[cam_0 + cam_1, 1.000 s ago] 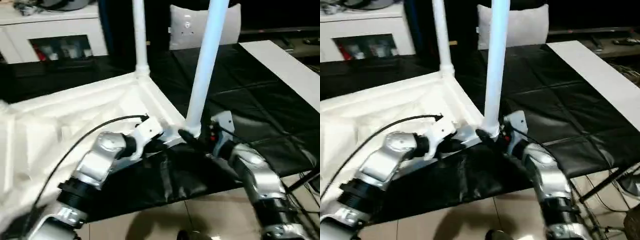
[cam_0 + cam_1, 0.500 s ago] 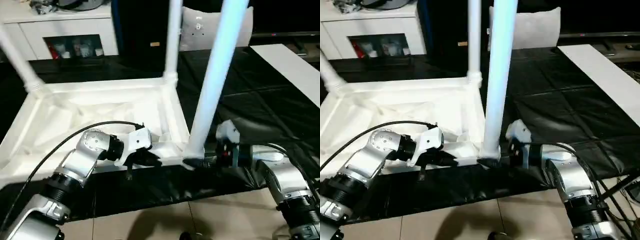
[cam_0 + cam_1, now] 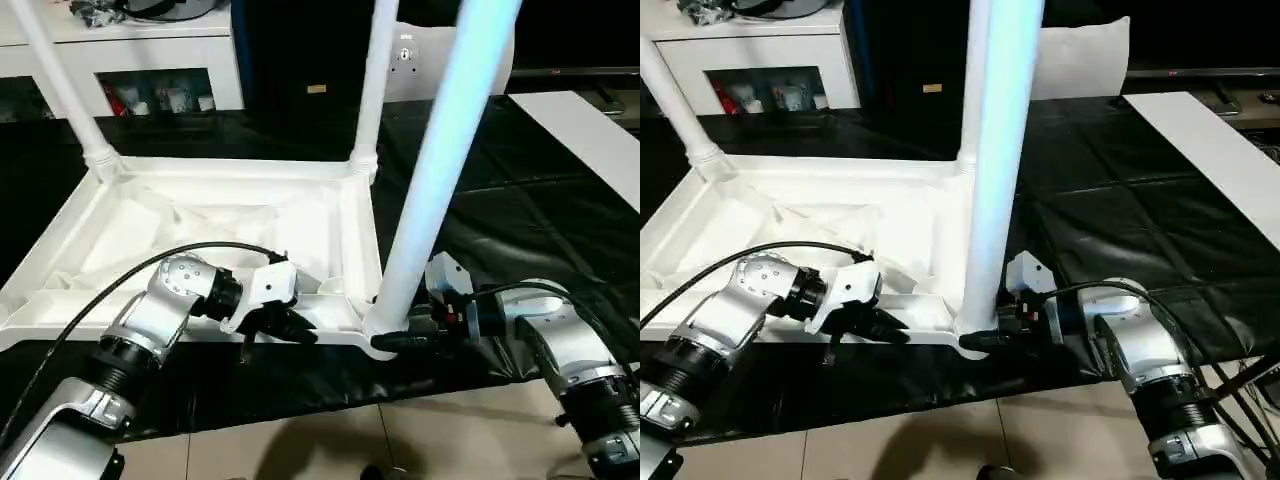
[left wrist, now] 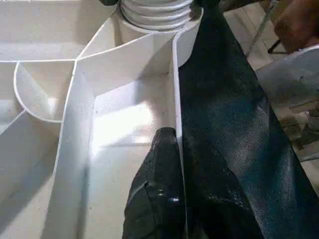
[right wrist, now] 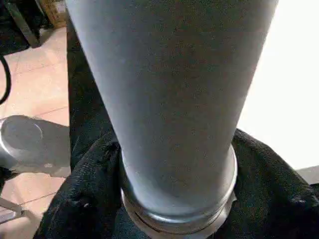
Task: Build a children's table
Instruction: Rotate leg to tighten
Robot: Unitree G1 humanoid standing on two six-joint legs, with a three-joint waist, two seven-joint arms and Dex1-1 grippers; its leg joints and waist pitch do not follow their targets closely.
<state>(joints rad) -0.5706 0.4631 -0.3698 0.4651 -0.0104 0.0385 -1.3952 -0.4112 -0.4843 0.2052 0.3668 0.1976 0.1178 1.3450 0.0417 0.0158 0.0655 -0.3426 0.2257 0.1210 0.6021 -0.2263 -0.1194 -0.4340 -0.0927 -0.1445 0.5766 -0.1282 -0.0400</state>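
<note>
Upside down across the left and centre of the head view, on a black-covered counter (image 3: 500,200): the children's table (image 3: 200,215), ribbed underside up, with three legs seen standing in corner sockets, at upper left, upper centre and, nearest and largest, lower centre (image 3: 430,190). Pinched on the table's thin front rim, left of that near corner: the left end effector (image 3: 285,325), black fingers (image 4: 157,199) pressed together with the wall between them in the wrist view. Wrapped around the base of the near leg, just above its socket collar: the right end effector (image 3: 395,340), fingers either side of the tube and apparently touching it, though a firm clamp cannot be told. Judged light, stiff and hollow, being moulded white plastic; smooth and likely slippery, especially the tapered legs. Best held low on a leg near the collar for pushing or twisting, and by rim or ribs for bracing. Tall legs likely to lever the top if gripped high.
</note>
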